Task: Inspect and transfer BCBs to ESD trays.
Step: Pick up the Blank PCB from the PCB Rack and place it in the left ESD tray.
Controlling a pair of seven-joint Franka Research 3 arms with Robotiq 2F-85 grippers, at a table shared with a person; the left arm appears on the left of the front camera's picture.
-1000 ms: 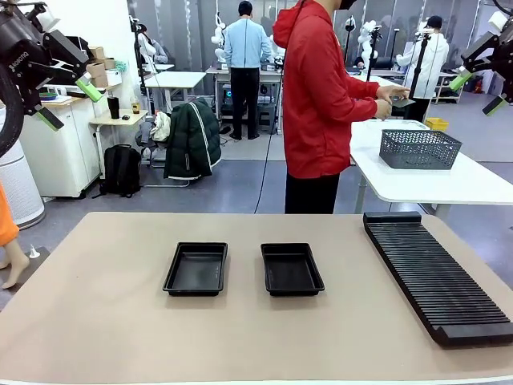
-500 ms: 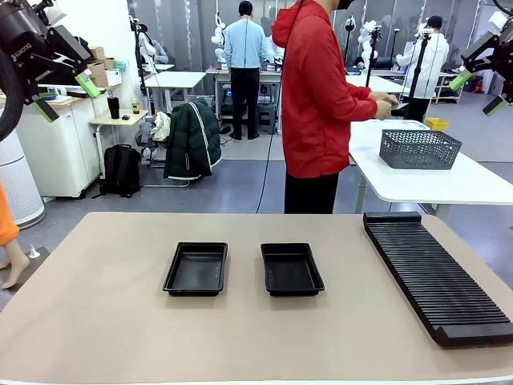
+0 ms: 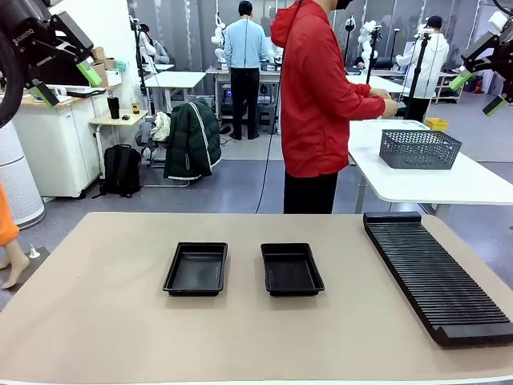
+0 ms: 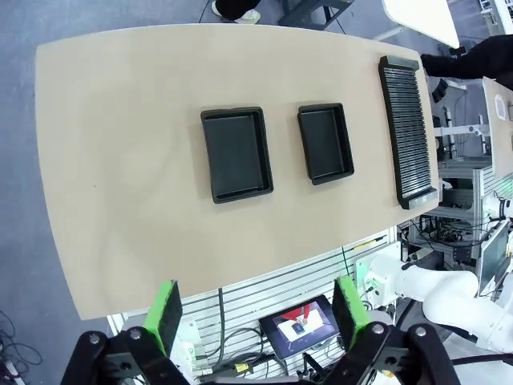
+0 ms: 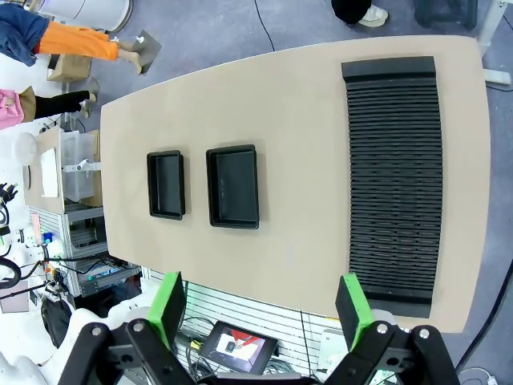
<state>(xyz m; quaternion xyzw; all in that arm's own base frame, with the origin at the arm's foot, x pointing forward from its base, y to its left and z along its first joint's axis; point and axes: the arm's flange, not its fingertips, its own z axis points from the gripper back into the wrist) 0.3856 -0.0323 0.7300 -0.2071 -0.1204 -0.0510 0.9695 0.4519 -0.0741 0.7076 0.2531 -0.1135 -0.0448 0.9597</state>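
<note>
Two empty black ESD trays lie side by side mid-table, one on the left (image 3: 196,269) and one on the right (image 3: 292,269). From high above, the left wrist view has them both (image 4: 236,155) (image 4: 325,143), and so does the right wrist view (image 5: 165,184) (image 5: 233,186). My left gripper (image 3: 66,83) (image 4: 258,313) hangs open, high at the far left. At the far right, equally high, my right gripper (image 3: 478,92) (image 5: 260,309) is open too. Nothing is between either pair of fingers. The BCBs are out of view.
A long black ribbed rack (image 3: 437,277) (image 4: 409,132) (image 5: 395,172) lies along the table's right side. A person in a red hoodie (image 3: 317,96) stands at the far edge, turned to a white side table (image 3: 449,184) that carries a grey mesh basket (image 3: 419,148).
My left gripper has drifted slightly up. The person's hands have shifted over the side table. The trays and the right gripper have not moved.
</note>
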